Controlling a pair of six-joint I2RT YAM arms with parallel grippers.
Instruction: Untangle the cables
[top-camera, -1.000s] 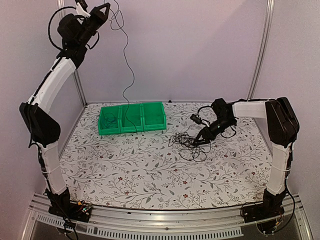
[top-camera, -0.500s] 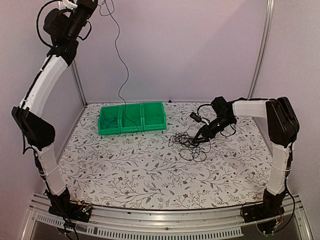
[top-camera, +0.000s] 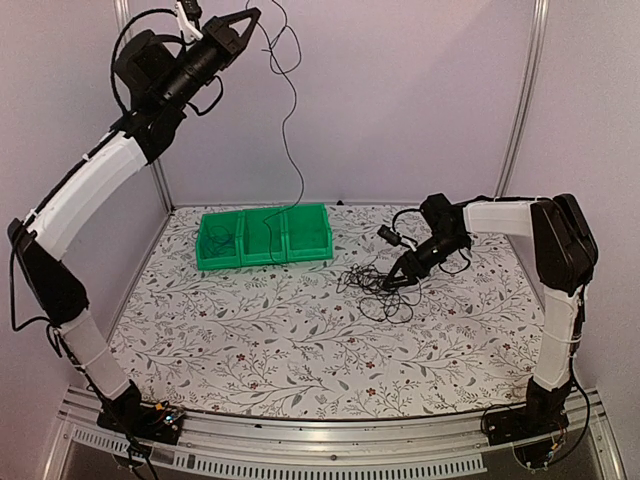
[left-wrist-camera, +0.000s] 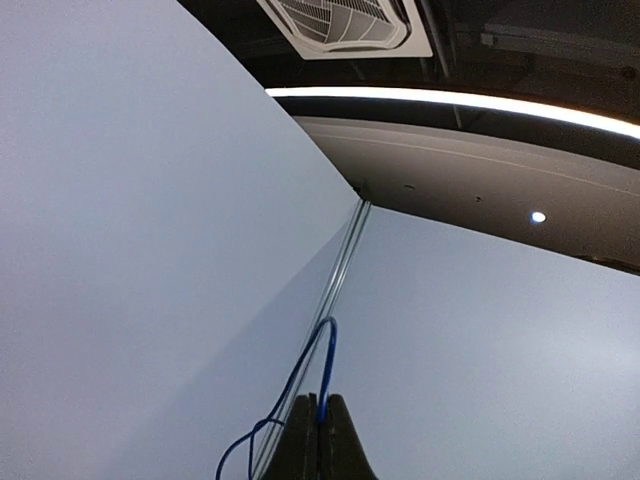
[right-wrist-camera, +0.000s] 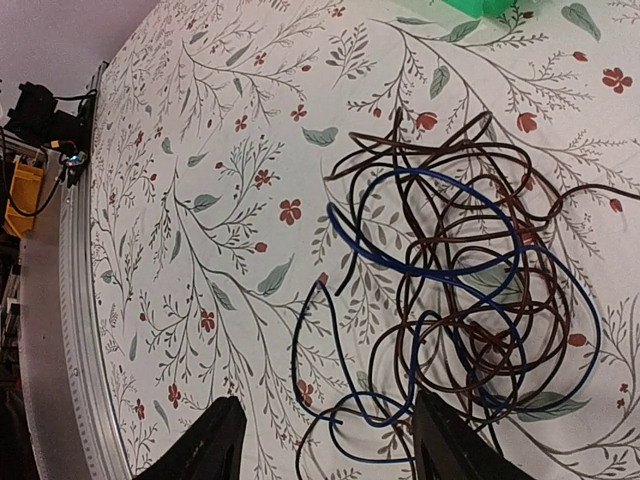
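The left arm reaches high above the floral-patterned worktop (top-camera: 250, 330), its left end effector (top-camera: 252, 14) raised close to the upper edge of the overhead view. The two fingers are pressed together on a thin blue cable (left-wrist-camera: 326, 370). In the left wrist view the cable rises from between the closed fingertips, arcs over and drops away to the lower left against the pale enclosure wall. From above, the same strand hangs in a long, loosely kinked line down to the row of three green plastic bins (top-camera: 265, 237) at the back left of the worktop. Which compartment its lower end reaches cannot be made out. Dark loops of cord show inside the left bin.

To the right of the bins, apart from them, lies a tangle of dark brown and blue cables (right-wrist-camera: 470, 300), spread in overlapping loops on the printed surface. The right arm bends low across the worktop, with its right end effector (right-wrist-camera: 328, 400) poised at the near edge of this heap. Its fingers stand well apart and hold nothing. In the right wrist view the two black fingertips frame the outermost blue and brown loops. Whether the tips touch the cords cannot be told.
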